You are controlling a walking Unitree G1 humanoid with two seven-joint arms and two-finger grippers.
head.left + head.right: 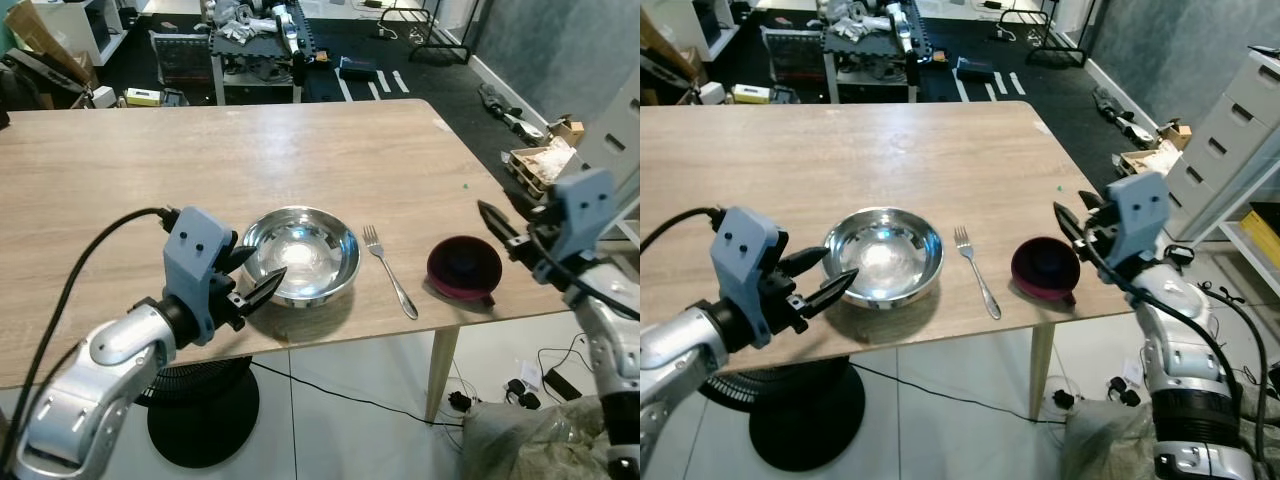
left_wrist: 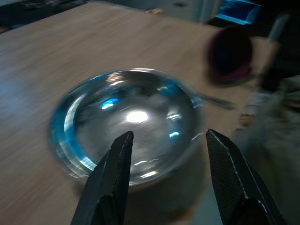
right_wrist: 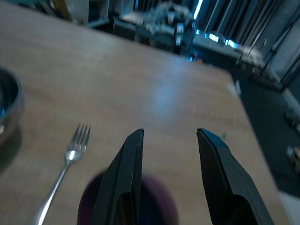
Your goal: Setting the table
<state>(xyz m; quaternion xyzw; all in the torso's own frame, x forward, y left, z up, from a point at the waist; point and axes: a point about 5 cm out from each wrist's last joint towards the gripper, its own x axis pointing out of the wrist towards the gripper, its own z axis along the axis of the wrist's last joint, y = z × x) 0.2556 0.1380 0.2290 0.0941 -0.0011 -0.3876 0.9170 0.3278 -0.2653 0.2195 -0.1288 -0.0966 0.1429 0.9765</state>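
Wooden desk (image 1: 300,160), near edge: steel bowl (image 1: 302,254), fork (image 1: 389,269) just right of it, tines pointing away; dark maroon bowl (image 1: 464,267) further right by the desk corner; left end effector (image 1: 258,272) at steel bowl's near-left rim, fingers spread, holding nothing; right end effector (image 1: 500,226) just right of maroon bowl, fingers apart, empty; black fan base (image 1: 200,410) on floor below.

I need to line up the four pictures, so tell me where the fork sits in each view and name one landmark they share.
Left eye view: fork between steel bowl and dark red bowl.
Right eye view: same spot.
Left wrist view: a blurred streak beyond the steel bowl's rim.
Right wrist view: beside the right gripper.
Shared landmark: the dark red bowl.
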